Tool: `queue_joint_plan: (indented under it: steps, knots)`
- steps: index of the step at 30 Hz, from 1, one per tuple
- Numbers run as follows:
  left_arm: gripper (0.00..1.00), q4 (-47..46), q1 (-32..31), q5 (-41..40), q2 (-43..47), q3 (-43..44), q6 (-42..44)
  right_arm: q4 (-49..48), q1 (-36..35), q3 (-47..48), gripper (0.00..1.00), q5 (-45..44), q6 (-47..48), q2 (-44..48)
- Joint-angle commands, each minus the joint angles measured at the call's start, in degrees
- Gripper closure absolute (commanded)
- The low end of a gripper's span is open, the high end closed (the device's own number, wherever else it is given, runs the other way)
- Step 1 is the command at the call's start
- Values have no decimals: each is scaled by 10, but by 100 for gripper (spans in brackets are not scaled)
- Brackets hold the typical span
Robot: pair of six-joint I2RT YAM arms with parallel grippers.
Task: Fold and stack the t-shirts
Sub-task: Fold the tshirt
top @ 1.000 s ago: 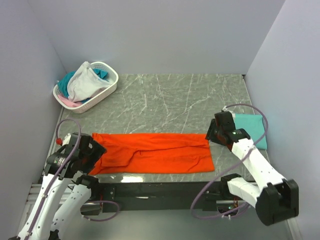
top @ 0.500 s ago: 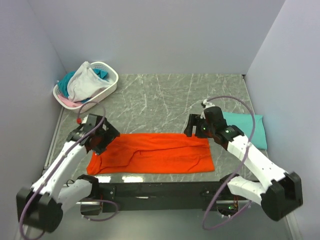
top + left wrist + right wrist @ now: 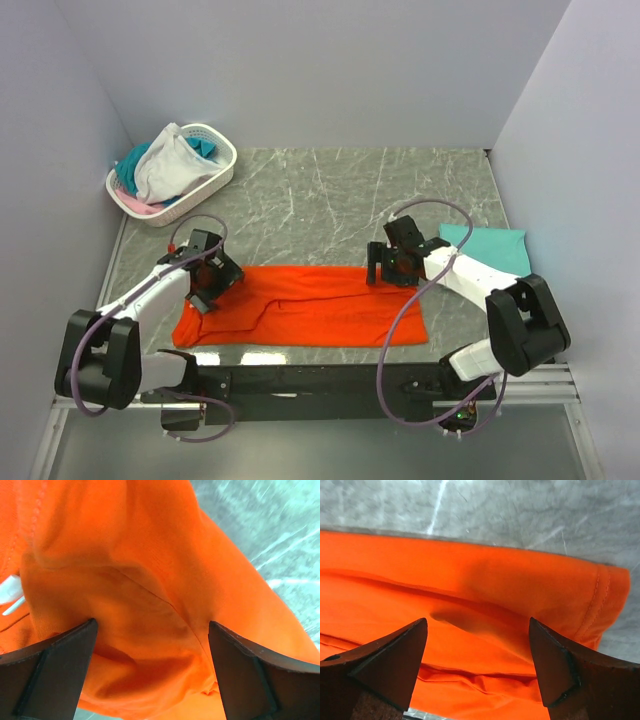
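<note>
My left claw (image 3: 208, 283) and right claw (image 3: 388, 268) gape empty over the orange t-shirt (image 3: 300, 315); pinching just one layer could skew my fold.

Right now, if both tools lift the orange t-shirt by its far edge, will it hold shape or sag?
Likely floppy: the orange t-shirt lies flat in soft folds and wrinkles, so it would probably sag between the left tool and right tool. Probably light, being thin cloth. Pushed, it may bunch up rather than slide on the table.
</note>
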State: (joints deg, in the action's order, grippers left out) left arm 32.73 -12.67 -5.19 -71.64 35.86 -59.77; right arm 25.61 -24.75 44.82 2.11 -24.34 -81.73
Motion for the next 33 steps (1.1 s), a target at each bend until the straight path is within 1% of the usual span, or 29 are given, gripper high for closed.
queue_joint_plan:
  steps: [1,6,9,12,14,19,21,23,25,29,31,33]
  knots:
    - [0,-36,18,-11,-14,-11,19,5,-1,-17,12,-4,-4,12]
    - [1,-49,28,-9,-41,-10,26,29,-2,-74,12,5,-19,81]
    - [1,-53,33,-10,-58,-4,28,53,-2,-89,12,-5,-26,120]
    - [1,-65,34,-4,-73,1,34,60,-2,-100,12,5,-19,155]
    - [1,-72,34,-1,-86,11,42,58,-2,-101,12,11,-17,165]
    - [1,-86,33,11,-134,47,69,45,-2,-62,12,22,-11,176]
    - [1,-86,33,5,-150,72,75,31,-2,-44,11,14,-3,171]
    - [1,-93,32,9,-173,95,82,12,-1,-25,11,-3,5,149]
    - [1,-99,30,21,-197,108,90,-1,-1,-14,10,0,8,114]
    - [1,-102,22,26,-251,171,97,-41,-1,-12,10,47,5,56]
    - [0,-100,8,25,-292,199,98,-55,0,-17,9,68,1,33]
    - [1,-88,-13,27,-324,250,101,-59,-1,-26,9,85,-1,24]
